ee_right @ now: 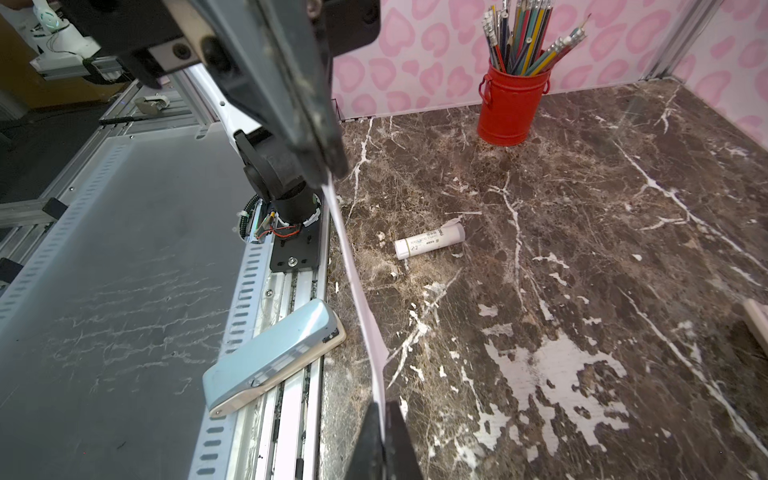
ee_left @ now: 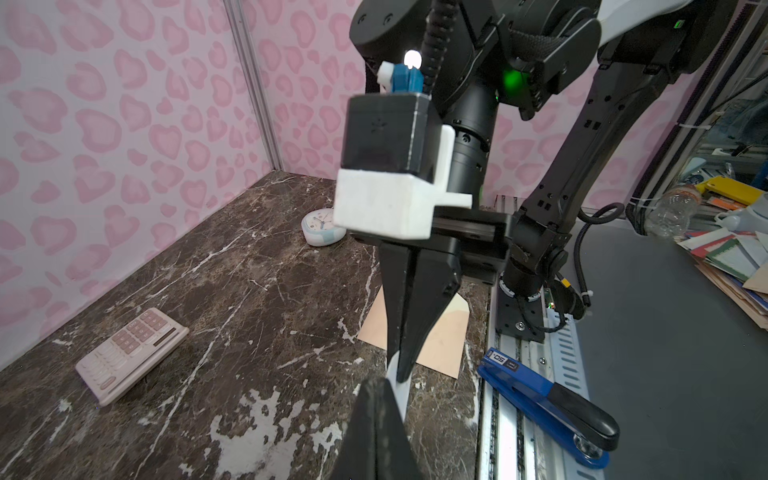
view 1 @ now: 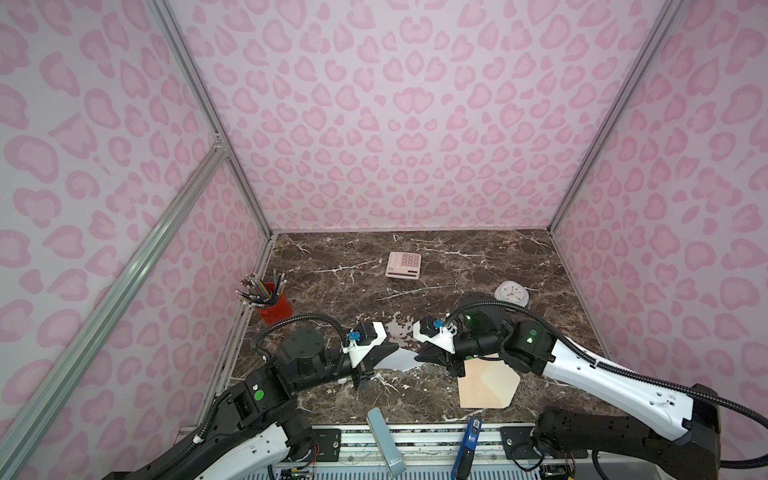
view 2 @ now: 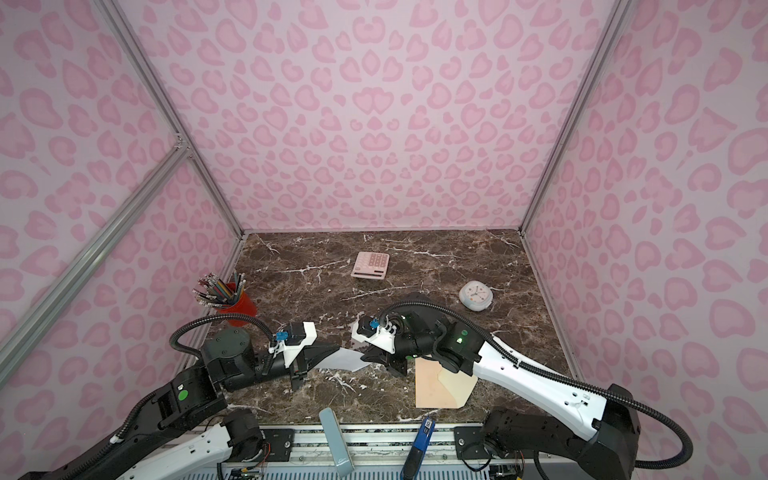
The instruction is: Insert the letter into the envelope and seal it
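Right wrist view: both jaws clamped on the letter [ee_right: 376, 349]. Keep taut; steer toward the envelope [view 1: 478, 392] mouth.

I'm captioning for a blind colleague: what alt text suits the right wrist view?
A white letter, seen edge-on, stretches above a brown marble table between the right gripper and the left gripper, both shut on it. The table also holds a small white tube and a red cup of pencils.

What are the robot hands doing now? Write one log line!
letter: held above table, not in envelope | left gripper: shut on letter | right gripper: shut on letter | envelope: on table, flap open
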